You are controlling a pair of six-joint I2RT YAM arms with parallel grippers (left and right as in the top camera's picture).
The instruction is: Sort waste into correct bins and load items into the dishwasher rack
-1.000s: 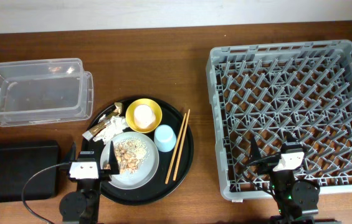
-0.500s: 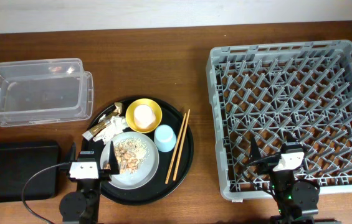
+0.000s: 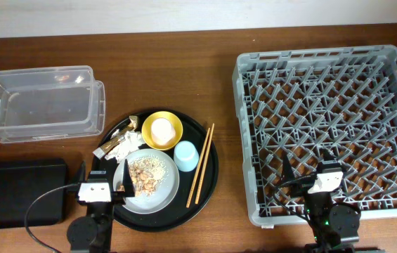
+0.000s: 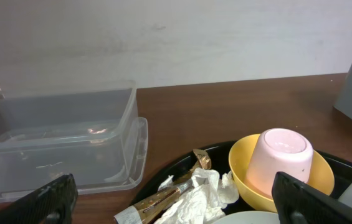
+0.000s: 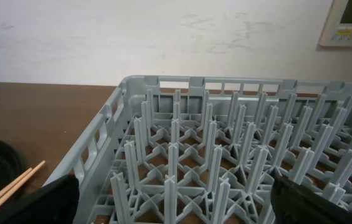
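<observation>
1. Right of the round tray [image 3: 211, 176], one rack [image 3: 324, 53]: rigid, and it stays put.
2. Left of it, one clear box [image 3: 40, 105] and one flat black tray [image 3: 15, 190].
3. On it, one plate [image 3: 168, 193], likely slick, so take the rim. One bowl [image 3: 174, 124] holds one pink cup [image 3: 161, 130]. One blue cup [image 3: 185, 156] is light, so pinch a wall.
4. Two chopsticks [image 3: 200, 165] along its right side: thin, grip mid-length.
5. One napkin [image 3: 124, 144], soft. The scraps [image 3: 145, 174] on the plate are crumbly.
6. Your left gripper [image 3: 104, 176] at its near edge and your right gripper [image 3: 315, 174] well right of it both stand wide apart, empty.
</observation>
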